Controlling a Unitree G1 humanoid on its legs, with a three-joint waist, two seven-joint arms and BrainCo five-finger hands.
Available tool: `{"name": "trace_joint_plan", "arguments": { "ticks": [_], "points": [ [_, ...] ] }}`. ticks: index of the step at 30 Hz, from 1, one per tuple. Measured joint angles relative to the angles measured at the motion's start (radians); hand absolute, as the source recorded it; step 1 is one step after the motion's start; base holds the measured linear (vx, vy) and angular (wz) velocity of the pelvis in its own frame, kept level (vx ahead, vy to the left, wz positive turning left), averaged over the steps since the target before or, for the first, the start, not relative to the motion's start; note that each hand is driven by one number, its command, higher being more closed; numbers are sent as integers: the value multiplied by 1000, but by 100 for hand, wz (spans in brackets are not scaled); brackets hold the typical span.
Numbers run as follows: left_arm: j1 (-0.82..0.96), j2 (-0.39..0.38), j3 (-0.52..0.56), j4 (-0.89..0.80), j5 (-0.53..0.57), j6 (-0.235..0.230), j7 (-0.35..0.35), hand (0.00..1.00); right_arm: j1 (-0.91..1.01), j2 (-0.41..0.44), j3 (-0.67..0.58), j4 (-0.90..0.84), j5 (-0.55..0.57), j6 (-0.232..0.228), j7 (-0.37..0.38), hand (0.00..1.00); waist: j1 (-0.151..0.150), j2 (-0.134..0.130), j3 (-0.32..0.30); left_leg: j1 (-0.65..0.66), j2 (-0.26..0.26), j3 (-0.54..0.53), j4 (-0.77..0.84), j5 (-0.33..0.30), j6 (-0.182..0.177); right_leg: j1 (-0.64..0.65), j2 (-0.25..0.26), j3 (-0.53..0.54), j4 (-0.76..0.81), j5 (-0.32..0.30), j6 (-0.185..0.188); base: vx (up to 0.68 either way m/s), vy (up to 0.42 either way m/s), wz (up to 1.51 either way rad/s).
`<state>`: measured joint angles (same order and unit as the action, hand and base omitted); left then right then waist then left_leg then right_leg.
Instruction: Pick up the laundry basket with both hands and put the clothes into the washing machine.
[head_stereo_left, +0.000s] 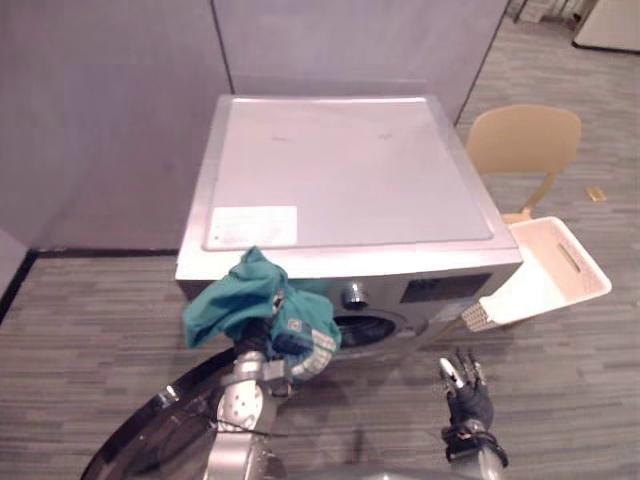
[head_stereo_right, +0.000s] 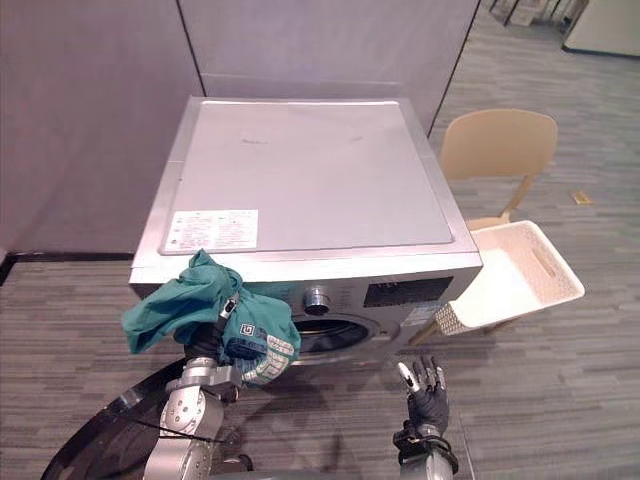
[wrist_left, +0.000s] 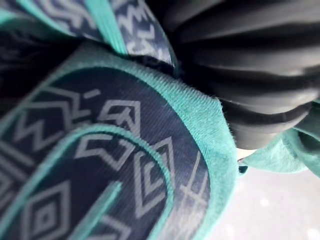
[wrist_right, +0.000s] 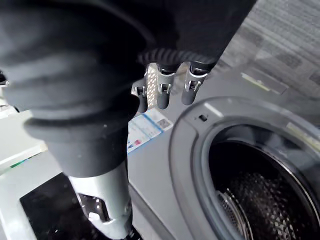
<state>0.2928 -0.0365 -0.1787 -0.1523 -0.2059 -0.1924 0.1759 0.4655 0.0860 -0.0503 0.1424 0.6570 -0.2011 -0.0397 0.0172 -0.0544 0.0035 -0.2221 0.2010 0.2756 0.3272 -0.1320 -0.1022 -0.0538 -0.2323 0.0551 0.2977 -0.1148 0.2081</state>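
With the right hand (head_stereo_left: 467, 392) spread open and only the left hand (wrist_left: 250, 60) gripping it, the loosely draped garment (head_stereo_left: 250, 300) could be dropped short of the drum (wrist_right: 260, 200).

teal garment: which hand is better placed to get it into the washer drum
Left. The teal garment hangs over the left hand just beside the drum opening; the right hand is open, empty, lower down.
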Motion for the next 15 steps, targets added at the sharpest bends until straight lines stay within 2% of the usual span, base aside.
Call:
{"name": "trace_joint_plan", "arguments": {
  "ticks": [2, 3, 4, 5, 6, 10, 11, 12, 13, 14, 15],
  "points": [
    [1, -2, -10, 0, 0, -5, 0, 100, -1, -15, 6, 0, 0, 11, 3, 0, 0, 33, 20, 6, 38, -4, -14, 1, 1, -79, 25, 10, 124, -14, 7, 36, -52, -7],
    [3, -2, -9, 2, -7, -18, 0, 100, -2, -28, 28, -6, -2, 14, 13, 0, 3, 32, 24, 5, 50, 1, -15, 1, 0, -91, 34, -3, 12, -104, -10, 22, -140, -6],
    [2, 3, -9, 0, -12, -25, 0, 100, -3, -24, 35, -12, -2, 13, 19, 0, 3, 18, 27, -4, 45, 1, -1, -1, -2, -94, 32, 2, -51, -25, -30, 31, -218, -2],
    [-7, -1, -18, 11, -19, -21, -1, 100, -16, -34, 39, -11, -2, 13, 23, 0, 4, 23, 36, -29, 58, -3, 25, -10, -13, -96, 47, -20, -59, -41, -30, 24, -191, -16],
    [-8, -10, -30, 10, -19, -20, -2, 100, -31, -45, 39, -21, -2, 13, 23, 0, 14, 40, 48, -48, 81, 0, 29, -10, -14, -120, 61, -23, -61, -41, -30, 1, -164, -19],
    [-44, -18, -93, 38, -19, -8, -3, 100, -29, -88, 47, -58, -1, 12, 23, 0, 21, 63, 73, -109, 105, 0, 42, -11, -16, -172, 88, -26, -67, -41, -29, -49, -73, -12],
    [-68, -18, -105, 49, -19, -7, -3, 100, -31, -96, 56, -75, 0, 12, 23, 0, 19, 50, 95, -135, 111, -2, 63, -13, -19, -201, 90, -26, -42, -44, -26, -64, -56, -6],
    [-83, -17, -109, 49, -19, -7, -2, 100, -37, -94, 60, -88, 0, 12, 22, 0, 20, 56, 108, -147, 113, -3, 76, -13, -19, -217, 89, -25, -21, -48, -20, -91, -15, -2],
    [-111, -17, -119, 50, -18, -7, 0, 100, -49, -94, 68, -114, 1, 10, 21, 0, 18, 44, 139, -182, 114, -10, 107, -23, -14, -259, 88, -25, 26, -60, -23, -123, 7, 6],
    [-140, -17, -123, 54, -18, -8, 1, 100, -57, -93, 77, -139, 1, 5, 20, 0, 17, 37, 160, -226, 116, -27, 150, -51, -27, -301, 86, -25, 76, -90, -23, -162, 29, 12],
    [-166, -17, -124, 73, -18, -8, 2, 100, -71, -92, 90, -142, 1, 1, 17, 0, 16, 26, 175, -266, 117, -35, 194, -69, -25, -338, 80, -23, 123, -118, -21, -172, 59, 14]
  ]
}}
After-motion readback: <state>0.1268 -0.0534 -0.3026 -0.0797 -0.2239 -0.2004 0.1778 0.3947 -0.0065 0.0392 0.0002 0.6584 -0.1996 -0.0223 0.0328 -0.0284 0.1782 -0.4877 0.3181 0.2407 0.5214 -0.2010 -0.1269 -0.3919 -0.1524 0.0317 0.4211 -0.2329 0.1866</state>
